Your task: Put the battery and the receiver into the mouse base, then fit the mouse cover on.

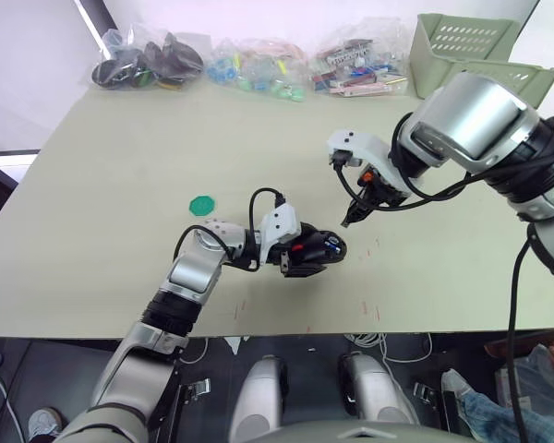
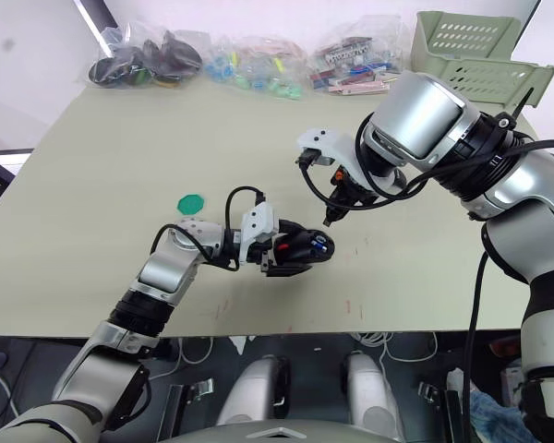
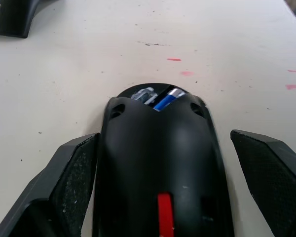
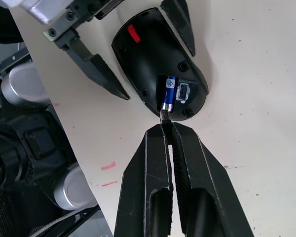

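Mouse base [image 4: 155, 69] lying on the table [image 1: 120, 166], battery [image 4: 168, 93] sitting in its hollow beside a small metal-framed slot. Left gripper [image 3: 163, 168] bracketing the mouse base, fingers [image 3: 74, 173] spread apart on either flank, one close against the shell. Right gripper [image 4: 170, 129] hovering just above the mouse base's battery end, jaws closed on the small receiver. Green disc [image 1: 201, 204] resting beyond the mouse base, well apart.

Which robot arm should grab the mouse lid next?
Probably the right. Its gripper is shut on the small receiver, just above the mouse base, where the battery already sits. The left gripper is open around the base, not yet gripping it.
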